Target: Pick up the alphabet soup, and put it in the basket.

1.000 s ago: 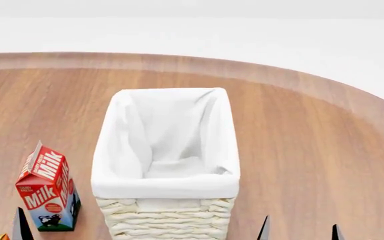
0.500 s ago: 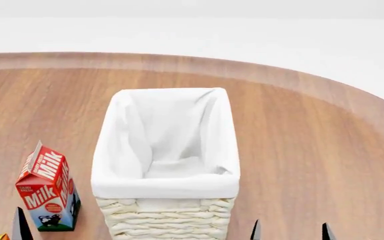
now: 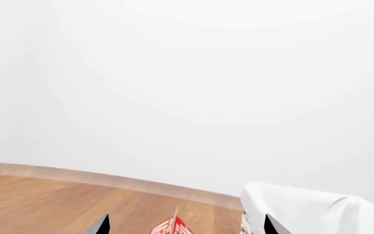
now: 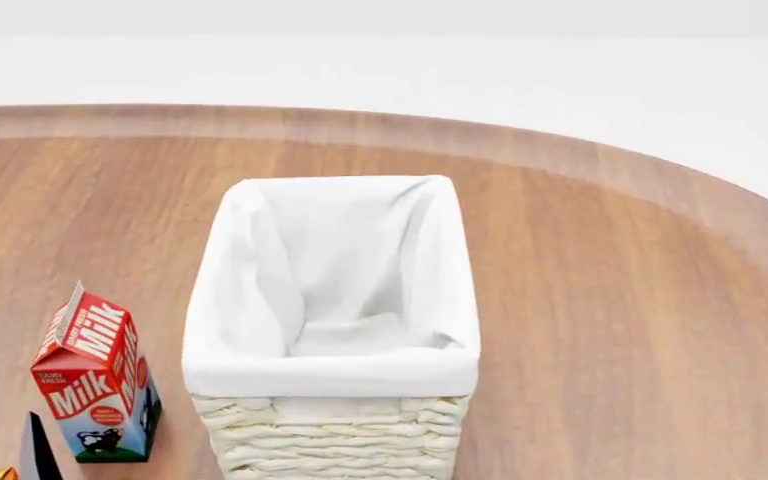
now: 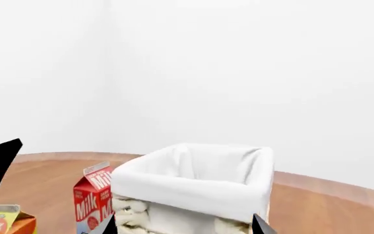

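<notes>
Basket [image 4: 331,375] stands beside milk carton [image 4: 93,375].

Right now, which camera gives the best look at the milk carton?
The head view: the milk carton stands whole beside the basket. The right wrist view cuts off its bottom; the left wrist view shows only its top.
</notes>
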Controlling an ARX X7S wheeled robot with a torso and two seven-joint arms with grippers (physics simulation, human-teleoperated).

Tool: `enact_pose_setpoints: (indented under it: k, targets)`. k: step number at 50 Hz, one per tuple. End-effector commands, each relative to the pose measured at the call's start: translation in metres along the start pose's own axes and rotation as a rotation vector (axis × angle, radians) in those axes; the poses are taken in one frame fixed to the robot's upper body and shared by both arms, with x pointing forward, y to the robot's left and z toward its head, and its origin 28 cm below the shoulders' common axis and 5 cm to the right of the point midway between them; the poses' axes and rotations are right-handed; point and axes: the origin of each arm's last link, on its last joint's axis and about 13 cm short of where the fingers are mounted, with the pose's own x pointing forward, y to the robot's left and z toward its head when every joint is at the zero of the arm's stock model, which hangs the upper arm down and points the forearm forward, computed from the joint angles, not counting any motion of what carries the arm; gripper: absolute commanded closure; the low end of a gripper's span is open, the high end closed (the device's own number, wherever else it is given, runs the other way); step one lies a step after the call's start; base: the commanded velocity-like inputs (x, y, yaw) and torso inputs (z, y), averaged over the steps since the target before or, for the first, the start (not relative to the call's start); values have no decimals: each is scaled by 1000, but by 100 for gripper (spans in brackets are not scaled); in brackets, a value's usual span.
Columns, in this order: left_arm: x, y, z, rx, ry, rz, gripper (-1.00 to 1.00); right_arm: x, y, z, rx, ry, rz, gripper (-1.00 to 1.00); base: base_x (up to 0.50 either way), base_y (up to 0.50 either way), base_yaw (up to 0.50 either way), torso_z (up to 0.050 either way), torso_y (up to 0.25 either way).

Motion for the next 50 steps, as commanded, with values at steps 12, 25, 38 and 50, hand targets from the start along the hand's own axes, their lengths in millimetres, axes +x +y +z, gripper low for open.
enact_pose_setpoints:
  k: [12, 25, 38, 50]
  targets:
    - [-3, -1, 1, 5, 1, -5, -100, -19, 13, -1, 72, 56, 347, -100, 0, 0, 0, 0, 0]
    - [-2, 0, 1, 5, -2, -2, -100, -21, 17, -3, 58, 81, 411, -100, 0, 0, 0, 0, 0]
    - [-1, 0, 2, 2, -8, 2, -100, -25, 21, -7, 20, 119, 472, -100, 0, 0, 0, 0, 0]
    - [-2, 0, 2, 0, -9, 1, -100, -29, 26, -10, -12, 142, 529, -100, 0, 0, 0, 0, 0]
